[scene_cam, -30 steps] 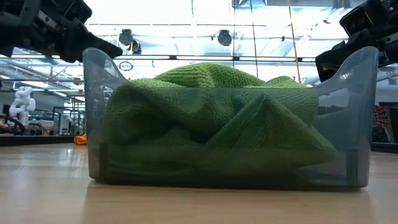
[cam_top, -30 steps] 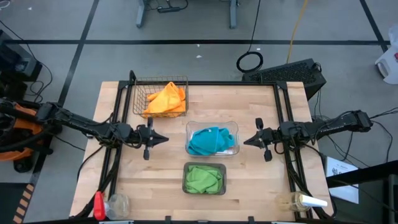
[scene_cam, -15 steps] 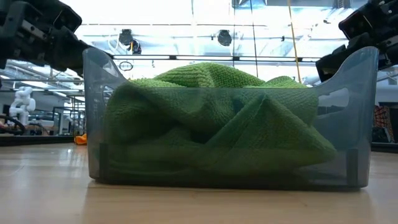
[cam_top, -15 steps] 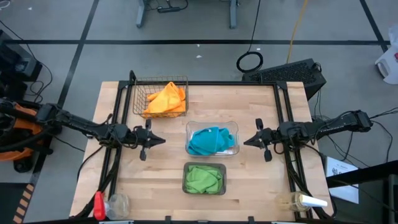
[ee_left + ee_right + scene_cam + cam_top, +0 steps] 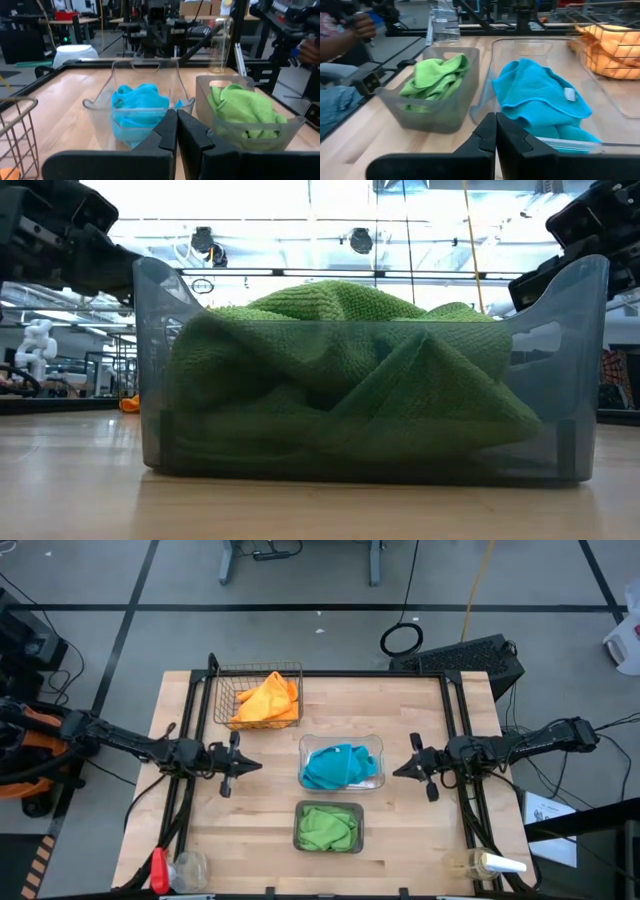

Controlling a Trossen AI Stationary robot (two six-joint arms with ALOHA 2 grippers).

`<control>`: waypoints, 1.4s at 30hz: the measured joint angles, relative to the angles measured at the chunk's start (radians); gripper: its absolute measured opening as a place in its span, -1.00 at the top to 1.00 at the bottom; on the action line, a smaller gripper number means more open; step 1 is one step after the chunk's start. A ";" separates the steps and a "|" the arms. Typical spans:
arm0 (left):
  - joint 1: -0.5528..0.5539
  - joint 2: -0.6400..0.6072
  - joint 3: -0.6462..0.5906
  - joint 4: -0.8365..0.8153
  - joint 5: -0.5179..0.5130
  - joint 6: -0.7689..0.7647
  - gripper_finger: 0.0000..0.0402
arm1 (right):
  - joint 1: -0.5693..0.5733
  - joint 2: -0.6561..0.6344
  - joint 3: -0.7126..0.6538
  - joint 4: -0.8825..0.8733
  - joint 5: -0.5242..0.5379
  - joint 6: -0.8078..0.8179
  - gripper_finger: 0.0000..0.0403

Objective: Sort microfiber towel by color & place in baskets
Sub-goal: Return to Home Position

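The orange-yellow towels lie heaped in the brown wire-mesh basket near the far edge. Teal-blue towels fill the clear tray at the table's middle. Light green towels sit in the grey tray toward the near edge, bulging above its rim in the low view. My left gripper hovers shut, left of the clear tray, holding nothing. My right gripper hovers shut, right of that tray, also holding nothing. In the wrist views the shut fingers point at the trays.
A red-handled tool and a clear jar stand at the near left corner. A clear bottle stands at the near right corner. Black rails run along both table sides. A person's hand shows beyond the table.
My left gripper has drawn back toward the table's left edge, away from the clear tray, staying shut. The right gripper and all towels have kept still.
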 joint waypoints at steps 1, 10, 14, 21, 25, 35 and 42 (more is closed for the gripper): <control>0.000 -0.010 0.000 -0.004 0.002 0.002 0.93 | 0.000 -0.002 0.000 -0.001 -0.013 0.002 1.00; 0.000 -0.094 -0.001 -0.079 0.002 0.001 0.93 | 0.000 -0.066 0.000 -0.046 -0.010 0.002 1.00; 0.000 -0.118 -0.001 -0.104 0.000 0.000 0.93 | 0.000 -0.115 -0.007 -0.046 -0.007 -0.015 1.00; 0.000 -0.126 -0.001 -0.109 -0.007 0.001 0.93 | 0.000 -0.220 -0.110 0.003 0.023 0.001 1.00; 0.000 -0.126 -0.001 -0.113 -0.023 0.003 0.93 | 0.000 -0.251 -0.106 0.005 0.020 -0.007 1.00; 0.000 -0.188 -0.002 -0.156 -0.025 0.020 0.97 | 0.000 -0.424 -0.106 -0.061 0.014 -0.100 1.00; 0.000 -0.302 -0.002 -0.212 -0.025 -0.005 0.99 | 0.000 -0.445 -0.105 -0.063 0.028 -0.107 1.00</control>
